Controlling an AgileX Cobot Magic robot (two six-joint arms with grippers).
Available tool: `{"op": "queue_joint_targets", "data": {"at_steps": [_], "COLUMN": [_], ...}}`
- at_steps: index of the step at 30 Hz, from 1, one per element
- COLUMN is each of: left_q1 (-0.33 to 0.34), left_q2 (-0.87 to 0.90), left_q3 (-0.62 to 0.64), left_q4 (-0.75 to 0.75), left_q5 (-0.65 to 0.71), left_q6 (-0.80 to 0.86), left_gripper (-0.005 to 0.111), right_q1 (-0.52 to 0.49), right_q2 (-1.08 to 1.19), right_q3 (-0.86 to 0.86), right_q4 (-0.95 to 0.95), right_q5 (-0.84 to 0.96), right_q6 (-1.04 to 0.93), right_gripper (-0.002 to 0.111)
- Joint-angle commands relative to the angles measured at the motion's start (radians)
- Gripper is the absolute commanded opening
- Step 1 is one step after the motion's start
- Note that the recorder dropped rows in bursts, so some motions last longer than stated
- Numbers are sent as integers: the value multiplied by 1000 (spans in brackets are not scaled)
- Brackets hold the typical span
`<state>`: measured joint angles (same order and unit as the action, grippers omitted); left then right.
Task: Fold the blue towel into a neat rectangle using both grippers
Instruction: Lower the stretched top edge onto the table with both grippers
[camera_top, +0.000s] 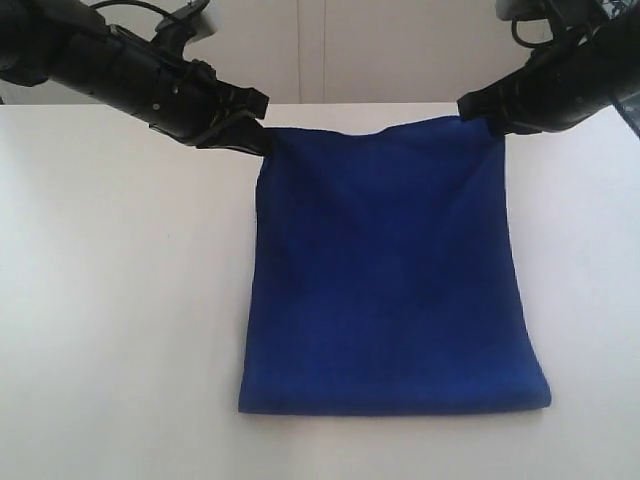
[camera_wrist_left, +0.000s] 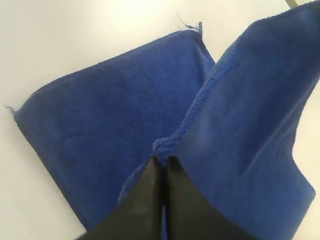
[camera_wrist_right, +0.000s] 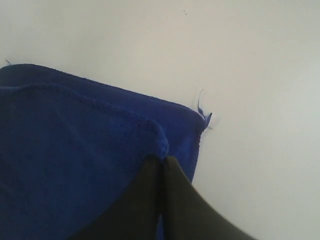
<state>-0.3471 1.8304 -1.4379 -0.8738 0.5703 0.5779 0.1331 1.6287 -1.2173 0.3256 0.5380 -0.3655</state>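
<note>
Royal-blue microfibre towel (camera_top: 390, 280), plain with stitched edges, lies in the centre of the exterior frame on the white matte tabletop (camera_top: 120, 300).

Exterior view: the black, narrow-fingered left gripper (camera_top: 258, 138) pinches the towel's upper-left corner. The black right gripper (camera_top: 478, 112) pinches the upper-right corner. The top edge sags slightly between them. The lower edge, at lower centre of the frame, rests on the table and looks rounded, like a fold line.

Judgement: the first half-fold is in hand, with the held edge raised over a layer lying flat. The next move calls for both arms to travel together at equal height down toward the table. They should then set the held corners onto the corners beneath before releasing. Uneven travel would skew the rectangle.

Left wrist view: the left gripper (camera_wrist_left: 161, 162) has its fingers pressed together on a bunched corner of the towel (camera_wrist_left: 100, 110). This view confirms two layers: the lifted sheet rises from the fingers and a flat layer lies on the table under it. A loose thread (camera_wrist_left: 186, 22) sticks out at one corner of the flat layer. The exterior view shows none of this.

Right wrist view: the right gripper (camera_wrist_right: 162, 162) is likewise closed on a towel (camera_wrist_right: 75, 150) corner. That corner sits above and just short of the lower layer's corner with its thread (camera_wrist_right: 202, 107). The remaining offset reads best here.
</note>
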Motion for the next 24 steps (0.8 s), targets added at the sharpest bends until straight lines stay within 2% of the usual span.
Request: {"op": "queue_joint_targets", "data": {"at_steps": [1,24], "left_q1": [-4,-4], "left_q2": [30,227], "left_q3": [-27,-111], "left_q4": [-11,-8], "left_q5": [-26,-215], "left_q6": [-5,32], "left_gripper": [0,0], "right_q1": [-4,-4], "right_q2": [40,254], "right_q3": [-29,-39], "right_q4": [-10,-10], "right_q5": [-32,-275], "right_q6": [5,5], "right_gripper": [0,0]}}
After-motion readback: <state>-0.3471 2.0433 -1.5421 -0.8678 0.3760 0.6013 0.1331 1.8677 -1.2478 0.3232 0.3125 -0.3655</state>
